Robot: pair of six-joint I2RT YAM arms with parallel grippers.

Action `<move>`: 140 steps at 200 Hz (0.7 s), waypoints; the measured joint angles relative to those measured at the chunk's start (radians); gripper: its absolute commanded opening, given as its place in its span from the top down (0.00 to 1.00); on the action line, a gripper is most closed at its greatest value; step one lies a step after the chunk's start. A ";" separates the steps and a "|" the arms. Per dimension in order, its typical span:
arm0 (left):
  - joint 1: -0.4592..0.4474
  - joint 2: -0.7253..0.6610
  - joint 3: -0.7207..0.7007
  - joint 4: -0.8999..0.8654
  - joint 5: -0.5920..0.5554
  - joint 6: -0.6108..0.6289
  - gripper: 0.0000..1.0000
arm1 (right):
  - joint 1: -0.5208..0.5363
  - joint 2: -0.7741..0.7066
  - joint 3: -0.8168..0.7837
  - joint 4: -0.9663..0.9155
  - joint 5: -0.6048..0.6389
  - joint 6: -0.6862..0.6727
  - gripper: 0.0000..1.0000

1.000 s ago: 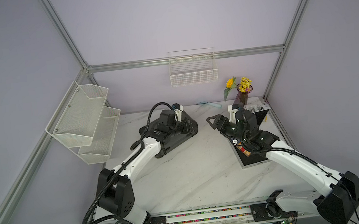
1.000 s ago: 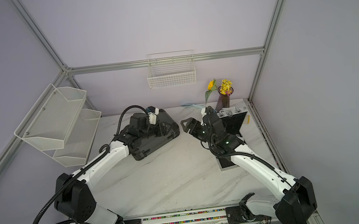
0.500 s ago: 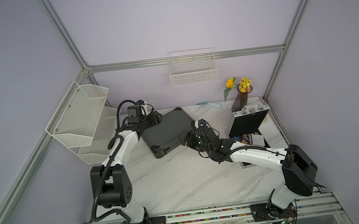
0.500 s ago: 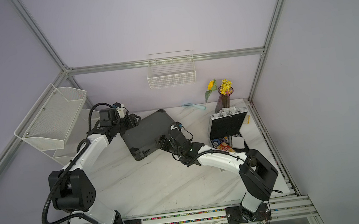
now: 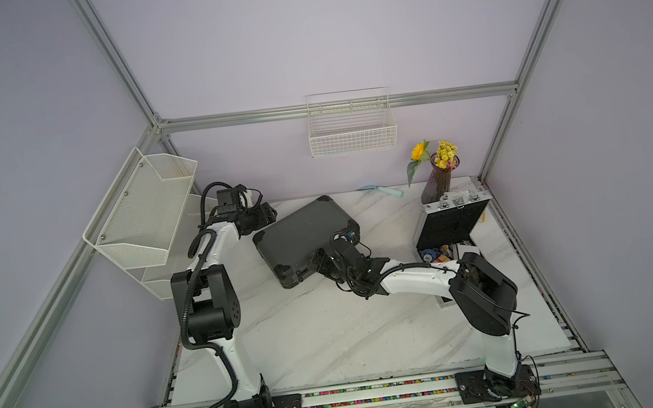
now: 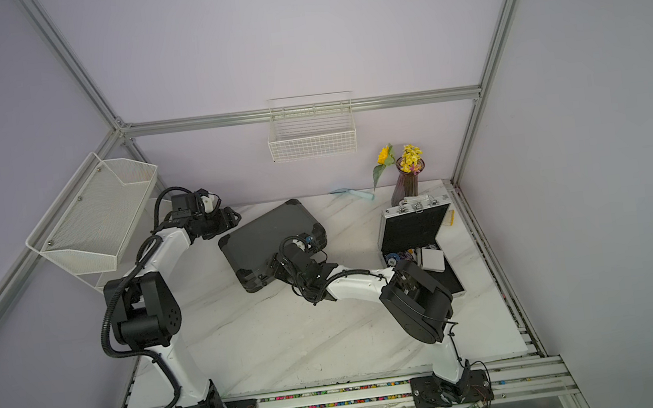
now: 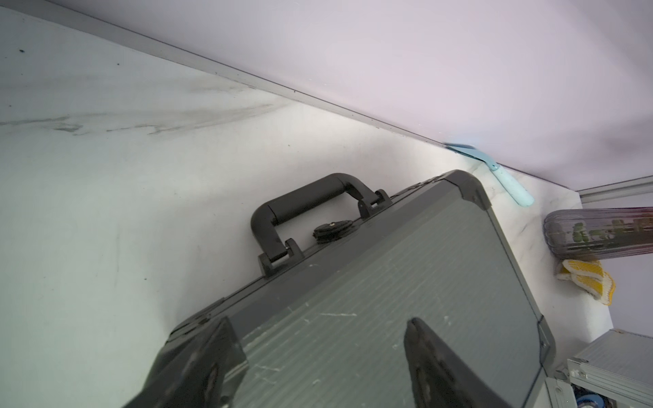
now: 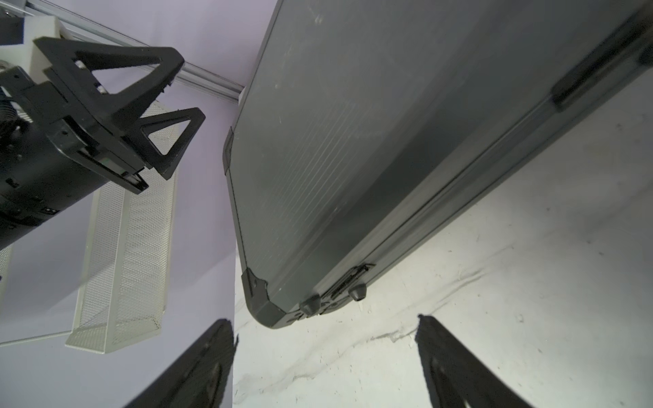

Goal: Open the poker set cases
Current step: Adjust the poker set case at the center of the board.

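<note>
The larger dark grey poker set case lies shut and askew on the table, its black handle toward the back wall. My left gripper hovers open at its far left corner, fingers apart over the ribbed lid. The left gripper also shows open in the right wrist view. My right gripper stands open, low by the case's near hinge edge, holding nothing. The smaller silver case stands at the right with its black-lined lid raised.
A vase of yellow flowers and a light blue tool sit by the back wall. A white mesh shelf hangs at the left, close to my left arm. A wire basket hangs on the back wall. A yellow cloth lies near the vase.
My right arm has swung from the silver case across to the dark case's near edge. My left gripper has drawn back from over the dark case to its far left corner and widened.
</note>
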 measured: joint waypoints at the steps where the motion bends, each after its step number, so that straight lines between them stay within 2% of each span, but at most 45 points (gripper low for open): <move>1: 0.001 0.003 0.002 -0.002 0.000 0.002 0.20 | 0.000 0.003 0.002 -0.001 0.000 0.001 0.15; 72: 0.012 0.143 0.086 -0.053 0.009 0.057 0.20 | 0.000 0.180 0.184 -0.014 -0.018 0.022 0.16; 140: 0.021 0.152 0.091 -0.055 0.041 0.057 0.21 | 0.000 0.232 0.238 -0.055 -0.023 0.067 0.16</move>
